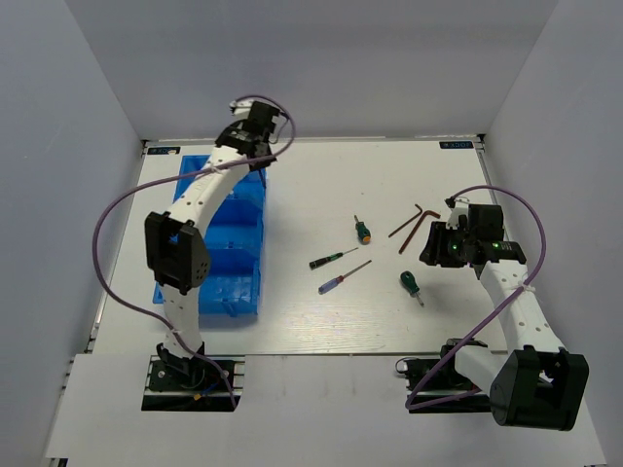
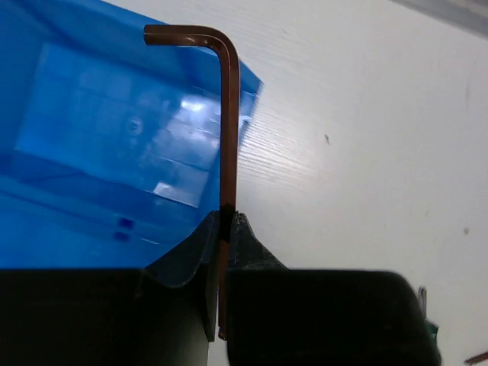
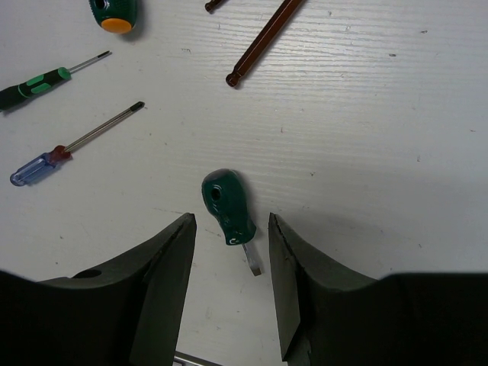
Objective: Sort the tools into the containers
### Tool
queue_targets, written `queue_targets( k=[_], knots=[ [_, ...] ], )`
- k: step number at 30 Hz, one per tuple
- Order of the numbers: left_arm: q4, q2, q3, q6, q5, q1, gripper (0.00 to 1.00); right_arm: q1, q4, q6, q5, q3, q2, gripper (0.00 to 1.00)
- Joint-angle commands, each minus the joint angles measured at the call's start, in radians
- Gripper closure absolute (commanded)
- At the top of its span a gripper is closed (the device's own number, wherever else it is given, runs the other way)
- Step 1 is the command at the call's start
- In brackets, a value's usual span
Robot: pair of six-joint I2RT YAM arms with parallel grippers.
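**Holding a hex key at the blue bin**

The rectangular translucent blue plastic bin point(image 1: 241, 282) lies at the left of the white bench point(image 1: 321, 185) and is divided crosswise into compartments. The left arm covers much of it, so I cannot tell what lies inside. At its far end the left tool point(image 2: 223, 221) is clamped on the long shank of a dark L-shaped hex key point(image 2: 227, 130). The key's short bent end points over the bin's interior, near a corner of the wall.

Right of the bin and apart from it, a slim green-handled screwdriver point(image 1: 329, 259) and a slim blue-purple-handled screwdriver point(image 1: 341, 277) lie side by side. A stubby orange-ended green screwdriver point(image 1: 362, 232) lies beyond them, and two dark hex keys point(image 1: 414, 226) lie side by side further right. The right tool point(image 3: 231, 221) hovers with its jaws apart well above the bench, pointing toward a stubby green screwdriver point(image 3: 225, 204).
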Motion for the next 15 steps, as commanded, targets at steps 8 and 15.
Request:
queue_targets(
  k=[8, 15],
  knots=[
    [-0.138, -0.09, -0.035, -0.385, -0.054, 0.118, 1.0, -0.005, 0.029, 0.008, -0.013, -0.017, -0.018, 0.51],
    [-0.135, -0.039, -0.026, -0.6, -0.017, 0.163, 1.0, -0.005, 0.022, 0.009, -0.01, -0.023, -0.031, 0.51]
  ],
)
